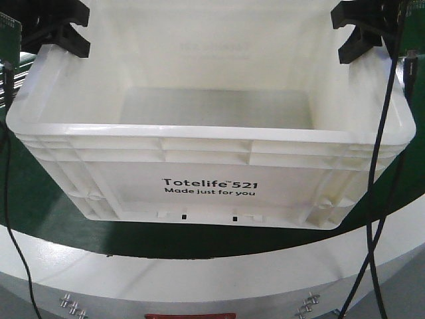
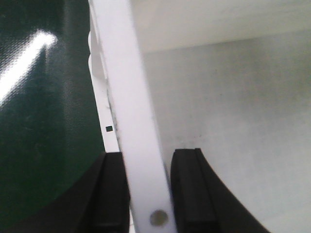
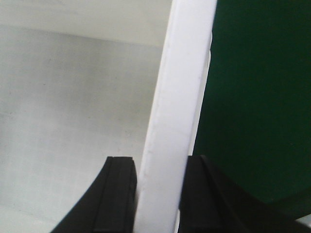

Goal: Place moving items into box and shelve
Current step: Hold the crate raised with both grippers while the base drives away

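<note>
The large white rectangular plastic tote (image 1: pixel 206 143), printed "Totelife 521", sits in the middle of the front view above the dark green table (image 1: pixel 40 199). Its open top tips toward the camera. The left tool (image 1: pixel 66 33) and right tool (image 1: pixel 358 33) each grip one end wall at the far corners. This two-sided hold probably keeps the wide tote level for carrying to a shelf.

The front view shows both tools only as black shapes at the rim. The wrist views show the grip itself. The left tool (image 2: pixel 150 194) straddles the white wall, with one pad outside over the green and one inside, narrowed onto it. The right tool (image 3: pixel 160 194) mirrors this.

No plush toy shows on the floor in view, though the near wall hides a strip of it.
</note>
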`<state>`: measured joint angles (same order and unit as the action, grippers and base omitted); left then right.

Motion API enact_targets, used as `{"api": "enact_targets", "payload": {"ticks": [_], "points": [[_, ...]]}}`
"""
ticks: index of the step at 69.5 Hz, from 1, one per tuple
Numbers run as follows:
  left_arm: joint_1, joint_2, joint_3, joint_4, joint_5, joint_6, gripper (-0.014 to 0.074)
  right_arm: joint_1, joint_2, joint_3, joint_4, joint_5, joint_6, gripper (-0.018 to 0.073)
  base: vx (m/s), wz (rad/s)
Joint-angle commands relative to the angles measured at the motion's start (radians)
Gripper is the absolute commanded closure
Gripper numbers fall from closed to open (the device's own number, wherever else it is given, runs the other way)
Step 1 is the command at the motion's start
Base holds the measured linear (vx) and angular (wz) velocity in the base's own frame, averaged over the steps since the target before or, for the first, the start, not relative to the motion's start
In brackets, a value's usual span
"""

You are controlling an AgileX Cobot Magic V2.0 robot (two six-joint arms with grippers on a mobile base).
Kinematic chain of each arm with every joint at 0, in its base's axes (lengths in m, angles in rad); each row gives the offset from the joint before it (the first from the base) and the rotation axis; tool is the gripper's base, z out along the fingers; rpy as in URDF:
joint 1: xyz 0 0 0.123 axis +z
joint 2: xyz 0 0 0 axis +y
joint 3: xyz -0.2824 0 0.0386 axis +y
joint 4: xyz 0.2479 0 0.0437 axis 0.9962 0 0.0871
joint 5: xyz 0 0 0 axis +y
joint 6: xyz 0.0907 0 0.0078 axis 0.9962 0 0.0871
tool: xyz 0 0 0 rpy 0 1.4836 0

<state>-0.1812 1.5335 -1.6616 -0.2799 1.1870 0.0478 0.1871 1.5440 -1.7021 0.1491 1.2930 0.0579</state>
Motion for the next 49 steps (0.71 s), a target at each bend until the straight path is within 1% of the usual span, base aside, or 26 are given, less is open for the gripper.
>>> {"api": "enact_targets", "payload": {"ticks": [1,49], "points": [[-0.034,-0.063,-0.04,-0.274,-0.091,0.006,0.0601,0.019,-0.053,-0.044,0.227,-0.081,-0.01,0.0564,0.0,0.0],[-0.034,-0.063,-0.04,-0.273,-0.091,0.006,0.0601,0.019,-0.053,-0.044,0.227,-0.079,-0.01,0.0564,0.0,0.0]]}}
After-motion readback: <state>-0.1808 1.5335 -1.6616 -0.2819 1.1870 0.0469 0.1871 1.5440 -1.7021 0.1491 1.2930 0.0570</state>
